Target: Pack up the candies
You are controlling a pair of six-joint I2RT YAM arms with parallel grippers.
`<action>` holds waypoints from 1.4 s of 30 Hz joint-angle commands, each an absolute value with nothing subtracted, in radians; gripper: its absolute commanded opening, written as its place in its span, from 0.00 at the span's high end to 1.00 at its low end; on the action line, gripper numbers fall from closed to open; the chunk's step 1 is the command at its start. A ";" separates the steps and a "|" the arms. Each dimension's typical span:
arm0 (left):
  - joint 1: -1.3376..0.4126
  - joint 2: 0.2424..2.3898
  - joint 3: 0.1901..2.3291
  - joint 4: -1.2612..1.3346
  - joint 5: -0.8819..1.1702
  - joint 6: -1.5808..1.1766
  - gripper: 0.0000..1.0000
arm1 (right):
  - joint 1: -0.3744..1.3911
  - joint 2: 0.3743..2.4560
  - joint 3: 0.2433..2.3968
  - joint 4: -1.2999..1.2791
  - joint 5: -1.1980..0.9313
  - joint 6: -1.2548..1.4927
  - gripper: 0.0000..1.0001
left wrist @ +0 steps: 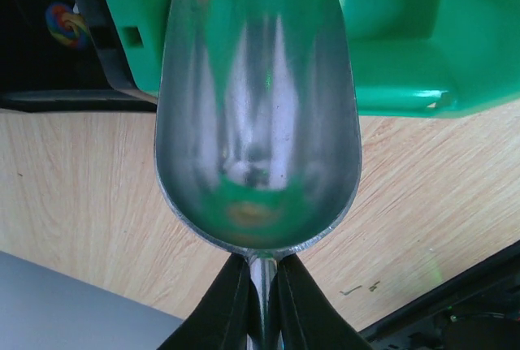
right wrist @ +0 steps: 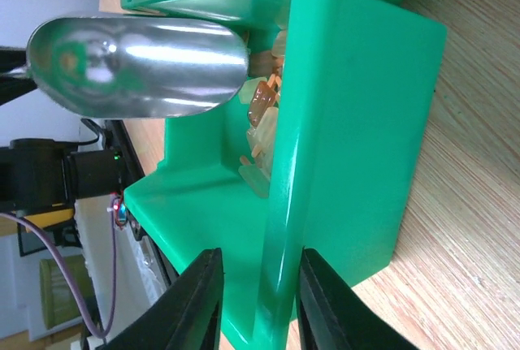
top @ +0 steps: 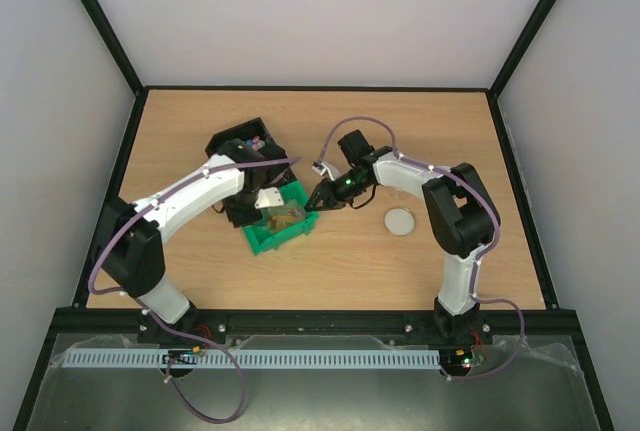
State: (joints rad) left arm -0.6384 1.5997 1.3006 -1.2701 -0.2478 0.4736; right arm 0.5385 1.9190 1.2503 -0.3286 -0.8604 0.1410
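Left gripper [left wrist: 262, 301] clamps the scoop [left wrist: 256, 106] by its handle, at the green bin [right wrist: 357, 123] holding candies [right wrist: 260, 114]. Right gripper [right wrist: 260, 301] jaws sit narrow astride the bin wall; can't tell if they grip it.

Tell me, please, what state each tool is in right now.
Left tool: closed on the scoop.
Right tool: astride a wall of the green bin; grip unclear.

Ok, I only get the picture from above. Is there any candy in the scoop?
Observer: No. The left wrist camera shows the scoop empty, its handle pinched in the left hand.
Operator: And the other arm?
Observer: The right hand has one finger on each side of a wall of the green bin; whether it squeezes, I cannot tell.
Operator: Anything inside it?
Observer: Yes, pale golden wrapped candies, right by the scoop's mouth.
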 commanded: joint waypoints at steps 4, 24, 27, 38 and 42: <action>-0.663 1.674 1.347 -1.299 -0.333 0.521 0.98 | 0.545 1.912 1.243 -0.324 -0.913 0.162 0.79; -0.661 1.624 1.116 -0.957 0.001 0.548 0.98 | 0.545 1.944 1.259 -0.371 -0.932 0.125 0.99; -0.661 1.623 1.084 -0.888 0.058 0.541 0.98 | 0.545 1.944 1.258 -0.368 -0.937 0.124 0.99; -0.603 1.501 0.928 -0.581 0.302 0.486 0.98 | 0.545 1.952 1.256 -0.361 -0.947 0.128 0.99; -0.526 1.417 0.862 -0.487 0.396 0.490 0.98 | 0.545 1.952 1.253 -0.355 -0.936 0.133 0.99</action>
